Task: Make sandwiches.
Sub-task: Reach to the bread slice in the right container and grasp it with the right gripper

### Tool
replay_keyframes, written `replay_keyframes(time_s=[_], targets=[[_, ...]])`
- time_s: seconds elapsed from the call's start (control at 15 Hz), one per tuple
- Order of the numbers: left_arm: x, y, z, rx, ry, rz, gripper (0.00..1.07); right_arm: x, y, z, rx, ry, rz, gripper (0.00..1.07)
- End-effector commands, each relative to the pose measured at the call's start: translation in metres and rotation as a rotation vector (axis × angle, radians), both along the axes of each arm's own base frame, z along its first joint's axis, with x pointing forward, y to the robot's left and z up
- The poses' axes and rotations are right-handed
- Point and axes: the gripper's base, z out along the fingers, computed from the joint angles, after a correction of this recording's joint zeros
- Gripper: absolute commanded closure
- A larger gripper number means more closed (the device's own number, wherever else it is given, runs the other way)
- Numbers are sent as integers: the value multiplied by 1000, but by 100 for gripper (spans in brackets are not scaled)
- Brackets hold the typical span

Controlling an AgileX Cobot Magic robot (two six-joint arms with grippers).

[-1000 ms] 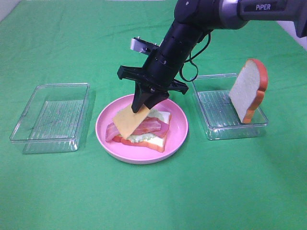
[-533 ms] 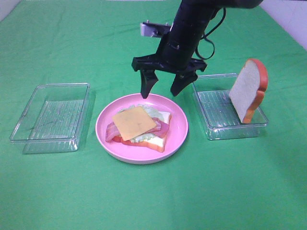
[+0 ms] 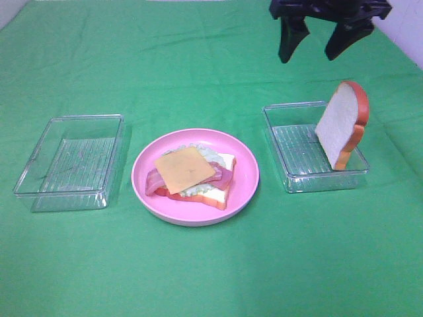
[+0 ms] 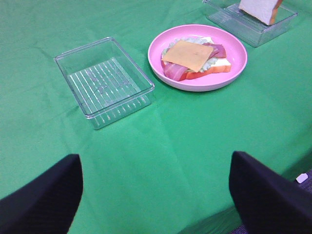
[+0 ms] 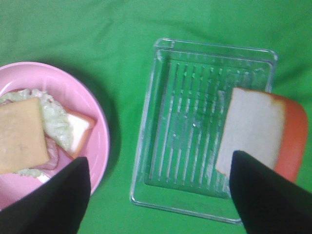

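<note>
Your right gripper (image 3: 316, 46) has lifted away from the pink plate (image 3: 248, 173), jaws apart, empty. Cheese slice (image 3: 186, 169) lies flat on the sandwiches (image 3: 198, 179), corners diagonal; the spare bread slice (image 3: 340, 125) stands on edge right of the plate. Left gripper (image 4: 156, 195) spread wide.

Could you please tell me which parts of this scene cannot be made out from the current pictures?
- Right gripper: the high view's top edge cuts off everything above its fingers, arm included.
- Left gripper: absent from the high view; its wrist view shows only two dark fingertips.
- Bottom bread on the pink plate: mostly covered by lettuce, bacon and cheese slice.
- Upright bread slice: a finger hides one corner in the right wrist view.
</note>
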Motion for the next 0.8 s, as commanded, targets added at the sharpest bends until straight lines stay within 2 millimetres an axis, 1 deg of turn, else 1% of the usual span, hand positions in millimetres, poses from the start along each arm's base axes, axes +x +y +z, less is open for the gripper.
replay_keyframes(time_s=[0.07,0.13,0.2,0.27,0.33,0.4,0.6,0.73,0.8], targets=[[-2,1,0,-20,-21,-6,28,1,-22,2,-22,32,-54,33],[-2,1,0,-20,-21,-6,28,3,-34,0,-47,44,-76,33],[-2,1,0,-20,-21,-6,28,8,-50,-4,-73,53,-128,33],[-2,1,0,-20,-21,-6,28,10,-55,-8,-72,65,-141,33],[-2,1,0,-20,-21,-6,28,12,-58,-12,-74,73,-148,33],[-2,1,0,-20,-21,-6,28,15,-58,-20,-79,96,-148,33],[-2,1,0,-20,-21,-6,28,24,-59,-48,-114,159,-142,33],[-2,1,0,-20,-21,-6,28,30,-60,-71,-149,205,-141,33],[-2,1,0,-20,-21,-6,28,31,-60,-78,-153,221,-140,33]])
